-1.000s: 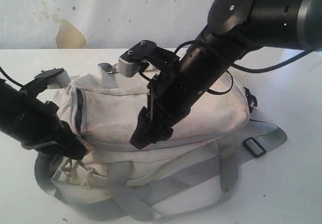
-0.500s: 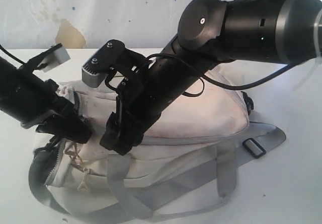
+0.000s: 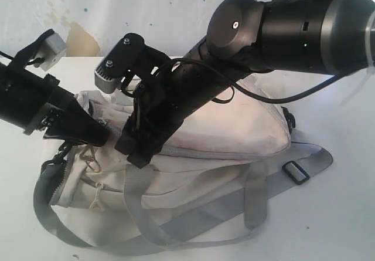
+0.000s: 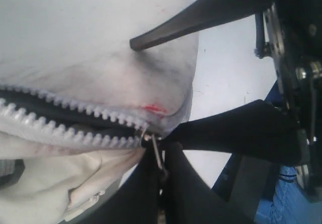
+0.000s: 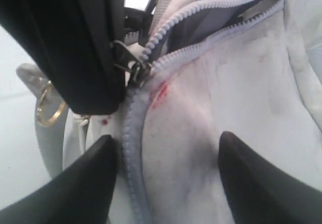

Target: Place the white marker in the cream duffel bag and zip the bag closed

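Left tool (image 4: 163, 148) pinches the zipper pull (image 4: 156, 152) on the cream duffel bag (image 3: 252, 132); right tool (image 5: 167, 136) spread

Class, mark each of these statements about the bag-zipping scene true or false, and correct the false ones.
1. The left pincer is shut on the zipper pull. True.
2. The zipper of the cream duffel bag is closed along its whole length. False: a stretch gapes open, showing dark lining.
3. The right pincer is open, its fingers spread over the bag's fabric. True.
4. The white marker lies on the table beside the bag. False: no marker shows in any view.
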